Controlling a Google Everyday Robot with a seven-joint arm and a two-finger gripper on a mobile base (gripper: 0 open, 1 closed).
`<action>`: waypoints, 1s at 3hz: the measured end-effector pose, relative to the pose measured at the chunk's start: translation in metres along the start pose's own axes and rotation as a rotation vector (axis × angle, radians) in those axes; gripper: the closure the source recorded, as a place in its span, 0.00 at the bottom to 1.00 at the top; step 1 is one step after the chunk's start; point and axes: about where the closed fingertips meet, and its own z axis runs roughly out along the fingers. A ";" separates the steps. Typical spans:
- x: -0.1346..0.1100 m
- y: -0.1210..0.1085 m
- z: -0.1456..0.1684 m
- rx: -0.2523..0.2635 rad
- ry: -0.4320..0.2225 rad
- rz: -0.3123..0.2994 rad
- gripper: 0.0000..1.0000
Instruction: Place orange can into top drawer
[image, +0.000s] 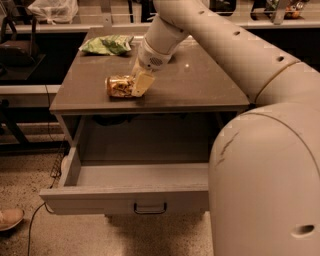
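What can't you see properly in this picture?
In the camera view:
1. The pincer sits at the right end of the orange can on the table. Whether it touches the can is hidden by the arm.
2. The right end of the open drawer is hidden behind the robot's body.
3. The shoe on the floor is cut off by the left edge.
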 end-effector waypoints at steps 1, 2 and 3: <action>-0.013 0.009 -0.002 -0.002 -0.027 -0.026 1.00; -0.019 0.015 -0.029 0.048 -0.071 -0.033 1.00; -0.020 0.034 -0.071 0.113 -0.147 -0.019 1.00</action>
